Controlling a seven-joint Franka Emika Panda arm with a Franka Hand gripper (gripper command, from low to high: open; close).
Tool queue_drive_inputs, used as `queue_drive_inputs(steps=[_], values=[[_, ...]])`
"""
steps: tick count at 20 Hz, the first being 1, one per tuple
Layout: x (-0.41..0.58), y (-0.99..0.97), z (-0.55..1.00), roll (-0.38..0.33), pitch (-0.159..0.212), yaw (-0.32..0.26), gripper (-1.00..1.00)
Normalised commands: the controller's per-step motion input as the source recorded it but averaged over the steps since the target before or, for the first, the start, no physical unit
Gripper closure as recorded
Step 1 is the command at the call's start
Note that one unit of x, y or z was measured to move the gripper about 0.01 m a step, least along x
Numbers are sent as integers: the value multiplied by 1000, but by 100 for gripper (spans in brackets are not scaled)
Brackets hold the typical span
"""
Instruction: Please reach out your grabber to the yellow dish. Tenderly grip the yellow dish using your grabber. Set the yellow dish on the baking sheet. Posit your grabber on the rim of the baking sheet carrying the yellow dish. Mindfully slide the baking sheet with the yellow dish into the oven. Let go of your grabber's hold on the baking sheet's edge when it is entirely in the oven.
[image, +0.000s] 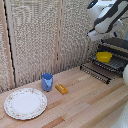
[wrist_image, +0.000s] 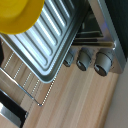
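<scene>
The yellow dish (image: 104, 56) rests on the baking sheet (image: 115, 62), which sticks out from the front of the dark oven (image: 120, 44) at the exterior view's right. My grabber (image: 94, 34) hangs above the dish, apart from it; its fingers are too blurred to tell open from shut. In the wrist view the yellow dish (wrist_image: 17, 14) sits on the ribbed grey baking sheet (wrist_image: 52, 40), beside the oven's three knobs (wrist_image: 92, 60). No fingers show in the wrist view.
The oven's open door (image: 94, 71) with its wire grid lies flat on the wooden table (image: 85, 102). A blue cup (image: 47, 81), a small orange block (image: 61, 89) and a large white floral plate (image: 25, 103) stand toward the exterior view's left.
</scene>
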Motion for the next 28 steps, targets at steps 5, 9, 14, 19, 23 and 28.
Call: queue_drive_inputs(steps=[5, 9, 14, 19, 23, 28], values=[[0, 122, -174, -279, 181, 182, -100], [95, 196, -193, -270, 145, 177, -100], [121, 233, -180, -264, 144, 170, -100], [127, 210, -211, -273, 136, 172, -100], [104, 215, -251, -283, 141, 166, -100], [86, 243, -293, -286, 146, 158, -100]])
